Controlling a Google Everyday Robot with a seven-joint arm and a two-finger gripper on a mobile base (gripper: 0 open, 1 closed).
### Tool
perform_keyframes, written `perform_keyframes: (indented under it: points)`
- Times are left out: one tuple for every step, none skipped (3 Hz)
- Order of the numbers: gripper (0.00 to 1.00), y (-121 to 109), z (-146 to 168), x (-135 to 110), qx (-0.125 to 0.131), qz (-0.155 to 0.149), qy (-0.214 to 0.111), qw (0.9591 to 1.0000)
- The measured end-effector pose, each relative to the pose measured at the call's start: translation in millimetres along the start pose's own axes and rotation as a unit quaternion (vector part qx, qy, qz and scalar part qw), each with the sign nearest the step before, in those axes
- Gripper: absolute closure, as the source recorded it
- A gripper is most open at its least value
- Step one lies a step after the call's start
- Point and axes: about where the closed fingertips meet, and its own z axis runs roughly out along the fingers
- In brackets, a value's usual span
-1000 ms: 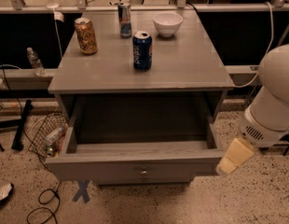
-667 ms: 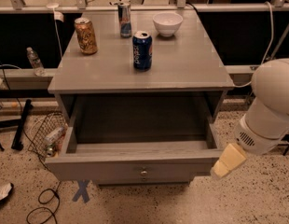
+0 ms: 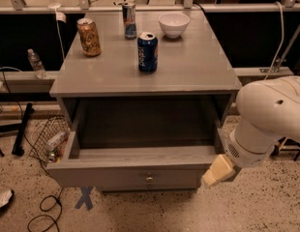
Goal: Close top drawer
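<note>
So the top drawer is pulled way out of the grey cabinet, with its deep box open to view and a small round knob in the middle of the front. The robot's gripper sits low at the cabinet's front right, at the right end of the drawer front. Honestly can't tell if it's touching, but it's spread wide open. On the cabinet top there's a blue can near the middle, a gold can back left, and a slim can and white bowl along the back. A wire basket sits on the floor just left of the cabinet.
</note>
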Motion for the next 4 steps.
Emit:
perform_keyframes:
  points:
    - [0.00,15.4,12.1,-8.6,-0.020,0.007,-0.007,0.9998]
    - [0.00,15.4,12.1,-8.6,-0.019,0.007,-0.007,0.9998]
    - [0.00,19.1,22.5,-6.6,-0.016,0.018,-0.003,0.9997]
    - [0.00,22.1,37.3,-3.3,-0.014,0.043,-0.003,0.9990]
